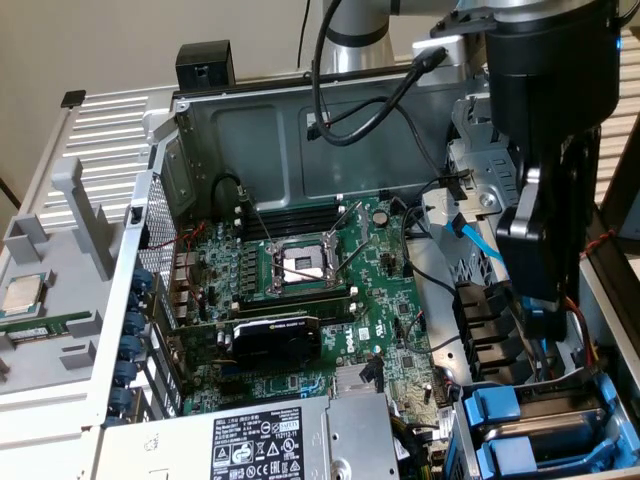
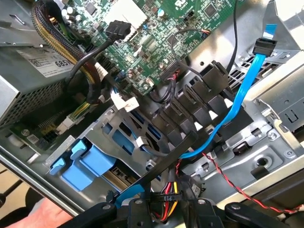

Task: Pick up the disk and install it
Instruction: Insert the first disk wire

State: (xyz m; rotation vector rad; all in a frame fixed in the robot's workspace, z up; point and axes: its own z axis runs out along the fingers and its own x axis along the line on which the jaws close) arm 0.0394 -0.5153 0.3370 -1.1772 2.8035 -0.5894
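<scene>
Arm (image 1: 545, 120) hangs vertically over blue drive carriers (image 1: 497, 408); grip state cannot be told.

Soft, warm indoor light spreads evenly over the open computer case (image 1: 290, 130), whose floor lies in mild shadow. The black robot arm (image 1: 545, 150), close to the camera, reads as a dark, slightly soft mass. In the wrist view, the motherboard (image 2: 156, 28) carries a washed-out white glare patch, and the bare metal nearby gleams.
</scene>
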